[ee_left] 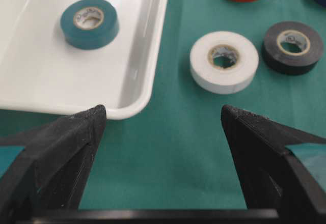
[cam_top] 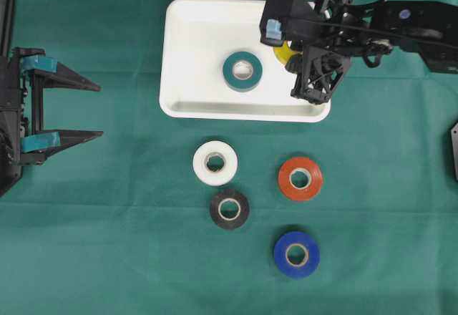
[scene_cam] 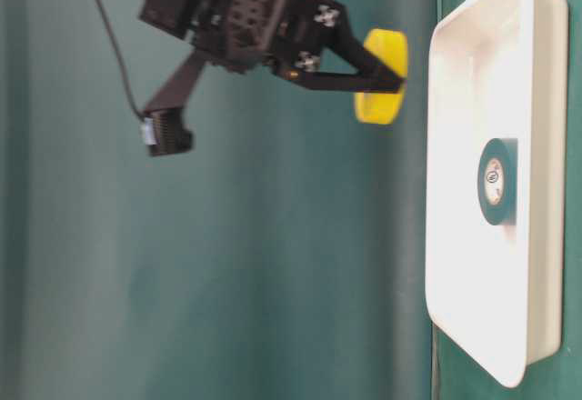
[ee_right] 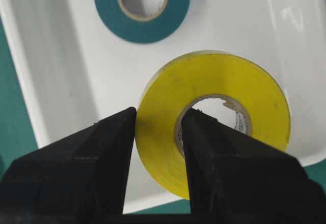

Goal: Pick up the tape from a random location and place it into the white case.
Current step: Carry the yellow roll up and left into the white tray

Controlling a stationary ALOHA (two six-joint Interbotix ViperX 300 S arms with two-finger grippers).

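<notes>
While my left gripper (cam_top: 71,107) sat wide open at the table edge, my right gripper (ee_right: 158,127) pinched the yellow tape (ee_right: 214,112) above the white case (cam_top: 193,32), near a teal roll (cam_top: 242,71).

— What is seen of the white case (cam_top: 187,57)?

— A shallow rectangular tray with rounded corners and a raised rim is seen lying flat on the green cloth. One teal tape roll (cam_top: 242,71) is laid flat on its floor, near the middle.

— And the tape being handled?

— A yellow tape roll (ee_right: 214,127) is held in the air above the case's right end, clear of its floor. Its wall is clamped by the right gripper (ee_right: 159,132), one finger set inside the core and the other against the outer face. Its flat face is turned toward the wrist camera.
</notes>
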